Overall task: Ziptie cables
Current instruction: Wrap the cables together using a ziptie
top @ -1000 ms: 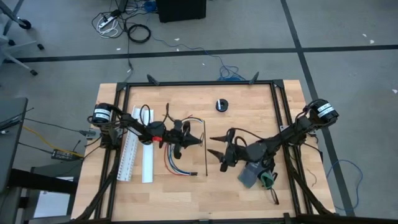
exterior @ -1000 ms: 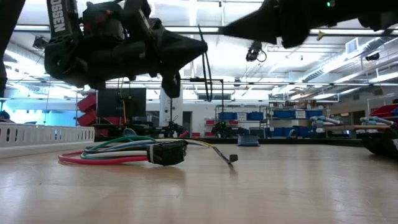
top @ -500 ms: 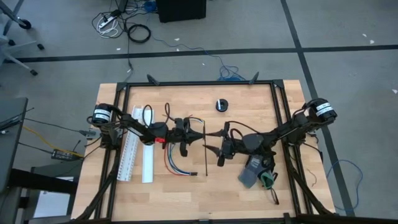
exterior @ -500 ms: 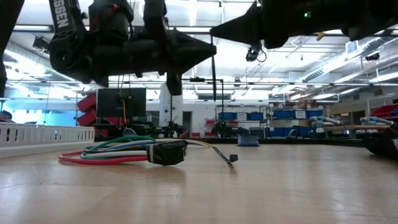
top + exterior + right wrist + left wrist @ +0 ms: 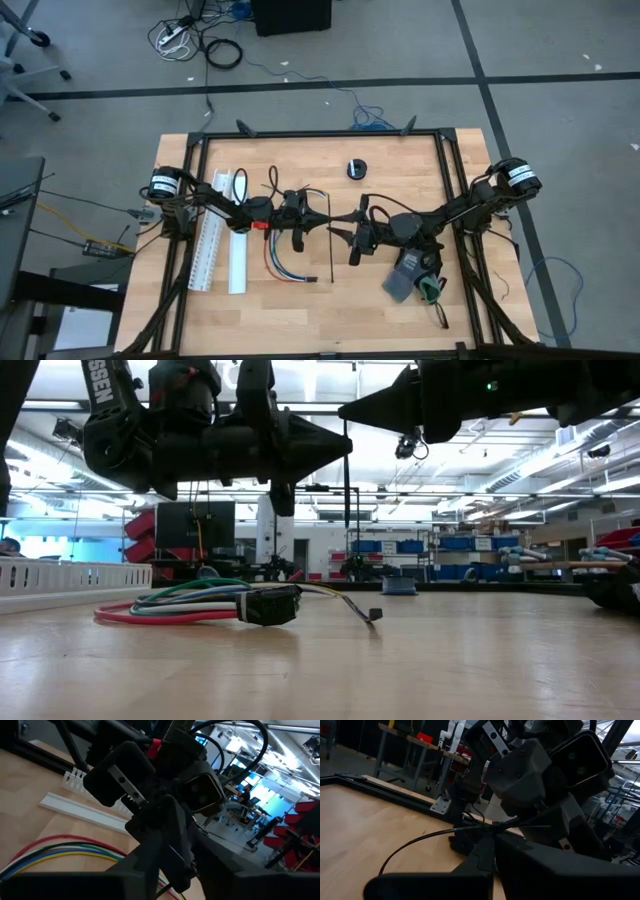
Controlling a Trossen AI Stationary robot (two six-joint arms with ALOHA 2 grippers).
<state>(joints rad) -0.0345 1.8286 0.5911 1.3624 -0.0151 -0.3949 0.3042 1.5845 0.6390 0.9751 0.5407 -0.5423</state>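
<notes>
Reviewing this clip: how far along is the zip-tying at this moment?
Done: one ziptie is off the table, hanging from the shut left pincer. In hand: the right pincer has come nose to nose with the left and is closing near that ziptie; whether it grips yet is unclear. Left: the cables lie loose on the table, unbound, and a second ziptie lies beside them.

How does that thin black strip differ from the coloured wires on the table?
The ziptie is black, straight and held upright by the shut left gripper, with the right gripper beside it; the cables are multicoloured, curved and lie on the table. Both are thin.
</notes>
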